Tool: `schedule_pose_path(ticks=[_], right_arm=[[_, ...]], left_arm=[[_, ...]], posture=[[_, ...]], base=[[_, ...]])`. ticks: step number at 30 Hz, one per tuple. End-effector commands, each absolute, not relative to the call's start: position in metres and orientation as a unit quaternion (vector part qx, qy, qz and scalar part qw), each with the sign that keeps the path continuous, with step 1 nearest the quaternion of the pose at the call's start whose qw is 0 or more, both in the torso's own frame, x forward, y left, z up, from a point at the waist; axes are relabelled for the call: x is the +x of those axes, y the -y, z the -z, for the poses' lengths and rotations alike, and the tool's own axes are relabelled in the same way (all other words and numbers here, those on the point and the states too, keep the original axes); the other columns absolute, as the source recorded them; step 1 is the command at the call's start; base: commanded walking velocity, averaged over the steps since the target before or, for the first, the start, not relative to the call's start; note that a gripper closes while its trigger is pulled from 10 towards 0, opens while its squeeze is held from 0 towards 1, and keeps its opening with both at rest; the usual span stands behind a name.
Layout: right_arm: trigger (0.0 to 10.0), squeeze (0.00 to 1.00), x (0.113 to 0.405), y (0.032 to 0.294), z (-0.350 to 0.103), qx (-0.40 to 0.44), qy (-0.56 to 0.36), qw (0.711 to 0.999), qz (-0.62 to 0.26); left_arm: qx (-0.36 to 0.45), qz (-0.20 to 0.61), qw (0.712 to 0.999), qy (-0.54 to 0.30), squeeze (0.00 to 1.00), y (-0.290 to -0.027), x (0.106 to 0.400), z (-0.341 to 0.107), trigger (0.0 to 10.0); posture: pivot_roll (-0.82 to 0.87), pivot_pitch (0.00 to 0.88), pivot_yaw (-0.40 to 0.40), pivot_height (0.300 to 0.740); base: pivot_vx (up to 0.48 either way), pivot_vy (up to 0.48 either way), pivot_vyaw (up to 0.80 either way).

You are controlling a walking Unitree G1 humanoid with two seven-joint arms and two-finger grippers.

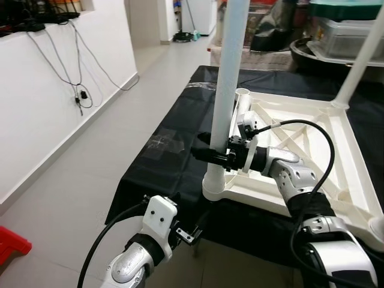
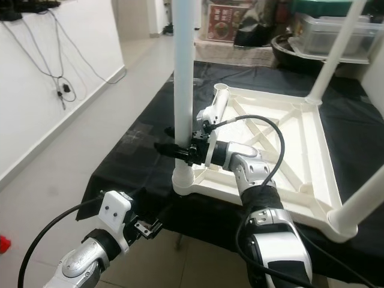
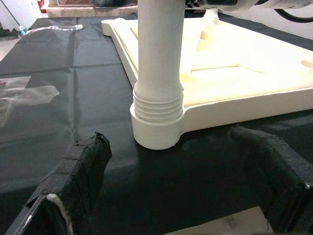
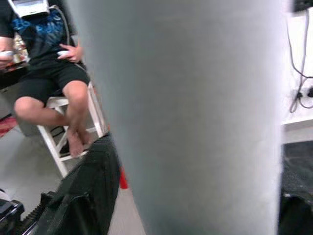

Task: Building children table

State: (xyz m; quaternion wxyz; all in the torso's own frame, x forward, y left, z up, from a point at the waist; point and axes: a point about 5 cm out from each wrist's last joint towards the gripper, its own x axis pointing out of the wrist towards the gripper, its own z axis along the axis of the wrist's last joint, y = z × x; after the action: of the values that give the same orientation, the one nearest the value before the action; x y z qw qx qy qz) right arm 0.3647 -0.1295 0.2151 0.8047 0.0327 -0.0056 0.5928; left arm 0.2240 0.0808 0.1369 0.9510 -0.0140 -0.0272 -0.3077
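A white children's table top (image 1: 345, 157) lies upside down on a black cloth (image 1: 174, 129). One white table leg (image 1: 231, 72) stands upright in the near left corner socket (image 3: 157, 129), its threads showing just above the socket. My right gripper (image 2: 180, 150) is open around this leg a little above the socket, and the leg (image 4: 195, 117) sits close between its black fingers (image 4: 83, 196). My left gripper (image 1: 192, 231) hangs low before the cloth's front edge. It is open and holds nothing, with its fingers (image 3: 78, 181) pointing at the socket. Two more legs (image 1: 360, 60) (image 2: 366, 198) stand on the right side.
The far left corner socket (image 1: 242, 95) holds no leg. A white wall with hanging cables (image 1: 78, 90) runs along the left, and a red object (image 1: 9, 243) lies on the floor. Storage boxes (image 1: 342, 30) stand behind the table. A person (image 4: 58, 58) sits on a white stool.
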Motion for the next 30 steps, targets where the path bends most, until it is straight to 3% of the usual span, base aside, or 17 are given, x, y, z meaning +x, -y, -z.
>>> schedule_pose_path(ticks=[1,2,7,10,11,12,14,16,19,20,21,27,30], right_arm=[[0.7,0.00,0.364,0.118,-0.213,0.017,0.008,0.787,-0.616],[0.0,0.00,0.365,0.117,-0.209,0.001,0.007,0.794,-0.608],[0.0,0.00,0.365,0.118,-0.202,-0.015,0.010,0.806,-0.592],[0.0,0.00,0.368,0.123,-0.197,0.003,0.030,0.855,-0.518],[0.0,0.00,0.376,0.130,-0.197,0.018,0.037,0.907,-0.418],[0.0,0.00,0.376,0.130,-0.197,0.018,0.037,0.907,-0.418],[0.0,0.00,0.383,0.137,-0.196,0.039,0.037,0.944,-0.325],[0.0,0.00,0.385,0.141,-0.195,0.049,0.036,0.956,-0.288],[0.0,0.00,0.382,0.168,-0.179,0.074,0.018,0.996,-0.040],[0.0,0.00,0.382,0.168,-0.179,0.074,0.018,0.996,-0.040],[0.0,0.00,0.368,0.179,-0.169,0.067,0.010,0.994,0.090],[0.0,0.00,0.354,0.177,-0.164,0.070,0.011,0.985,0.160],[0.0,0.00,0.343,0.161,-0.167,0.090,0.017,0.962,0.257]], left_arm=[[-0.018,0.312,0.950,0.028,0.00,-0.082,0.221,-0.137,10.0],[-0.018,0.313,0.949,0.028,0.00,-0.081,0.220,-0.137,10.0],[-0.020,0.317,0.948,0.030,0.00,-0.081,0.219,-0.137,10.0],[-0.023,0.319,0.947,0.041,0.00,-0.079,0.219,-0.139,10.0],[-0.022,0.315,0.948,0.046,0.00,-0.079,0.221,-0.140,10.0],[-0.022,0.315,0.948,0.046,0.00,-0.079,0.221,-0.140,10.0],[-0.022,0.313,0.948,0.047,0.00,-0.079,0.222,-0.141,10.0],[-0.023,0.314,0.948,0.047,0.00,-0.079,0.222,-0.140,10.0],[-0.023,0.316,0.948,0.042,0.00,-0.078,0.222,-0.138,10.0],[-0.023,0.316,0.948,0.042,0.00,-0.078,0.222,-0.138,10.0],[-0.022,0.317,0.947,0.040,0.00,-0.078,0.222,-0.137,10.0],[-0.021,0.318,0.947,0.038,0.00,-0.078,0.222,-0.136,10.0],[-0.020,0.319,0.947,0.038,0.00,-0.078,0.223,-0.136,10.0]], posture=[[0.16,0.036,-0.044,0.740],[0.15,0.036,-0.042,0.740],[0.15,0.034,-0.037,0.740],[0.14,0.031,-0.037,0.740],[0.14,0.029,-0.034,0.740],[0.14,0.029,-0.034,0.740],[0.13,0.028,-0.033,0.740],[0.13,0.028,-0.033,0.740],[0.12,0.025,-0.028,0.740],[0.12,0.025,-0.028,0.740],[0.12,0.021,-0.023,0.740],[0.12,0.022,-0.026,0.740],[0.12,0.027,-0.029,0.740]], base=[[0.000,0.000,0.00],[0.000,0.000,0.00],[0.000,0.000,0.00],[0.000,0.000,0.00],[0.000,0.000,0.00],[0.000,0.000,0.00],[0.000,0.000,0.00],[0.000,0.000,0.00],[0.000,0.000,0.00],[0.000,0.000,0.00],[0.000,0.000,0.00],[0.000,0.000,0.00],[0.000,0.000,0.00]])
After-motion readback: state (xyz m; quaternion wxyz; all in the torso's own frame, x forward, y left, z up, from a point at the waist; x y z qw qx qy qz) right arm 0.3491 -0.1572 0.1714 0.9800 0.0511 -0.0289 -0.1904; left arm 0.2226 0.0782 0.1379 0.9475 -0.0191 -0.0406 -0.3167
